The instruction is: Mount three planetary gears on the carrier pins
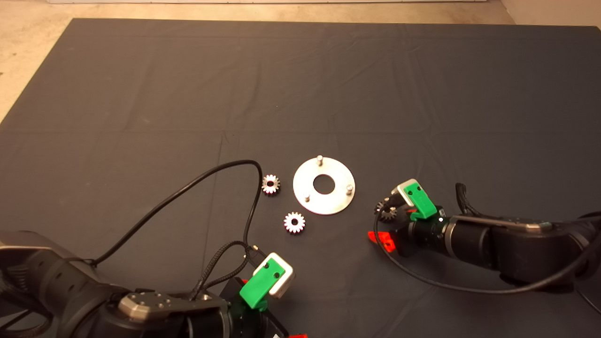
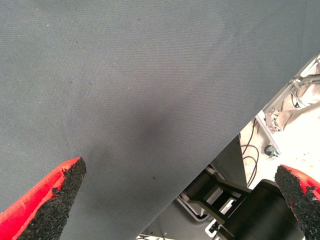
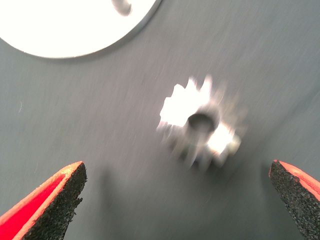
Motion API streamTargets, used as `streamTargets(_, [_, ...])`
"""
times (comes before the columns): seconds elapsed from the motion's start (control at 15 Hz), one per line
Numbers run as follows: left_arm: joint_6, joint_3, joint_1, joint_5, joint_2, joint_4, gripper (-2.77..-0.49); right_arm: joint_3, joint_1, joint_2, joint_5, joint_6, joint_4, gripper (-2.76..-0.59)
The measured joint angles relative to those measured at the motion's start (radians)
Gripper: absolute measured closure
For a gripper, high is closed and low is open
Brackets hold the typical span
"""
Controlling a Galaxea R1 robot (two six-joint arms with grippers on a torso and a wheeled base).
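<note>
At the desk's near edge the left gripper (image 2: 177, 200) waits, jaws spread over bare mat (image 1: 141, 94). Farther in, the right gripper (image 3: 175, 200) hangs with jaws wide above one gear (image 3: 200, 125), right of the carrier disc (image 1: 324, 185). Two gears (image 1: 294, 222) lie left of it, all pins (image 1: 319, 159) bare.

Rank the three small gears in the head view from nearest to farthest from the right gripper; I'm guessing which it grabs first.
Measured from the right gripper:
1. The gear right of the disc, beside the gripper.
2. The gear below the disc's left side.
3. The gear left of the disc.
</note>
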Motion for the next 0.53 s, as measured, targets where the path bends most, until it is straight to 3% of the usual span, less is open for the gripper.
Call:
streamTargets(0.07, [0.000, 0.000, 0.000, 0.000, 0.000, 0.005, -2.75, -0.008, 0.011, 0.000, -0.001, 0.000, 0.005, -2.75])
streamTargets(0.2, [0.000, 0.000, 0.000, 0.000, 0.000, 0.011, -2.75, -0.012, 0.046, -0.001, -0.001, 0.000, 0.053, -2.75])
streamTargets(0.33, [0.000, 0.000, 0.000, 0.000, 0.000, 0.013, -2.75, -0.028, 0.079, -0.003, 0.002, -0.008, 0.068, -2.75])
streamTargets(0.53, [-0.001, 0.000, 0.000, 0.000, 0.000, 0.019, -2.75, -0.036, 0.081, -0.003, 0.006, -0.011, 0.075, -2.75])
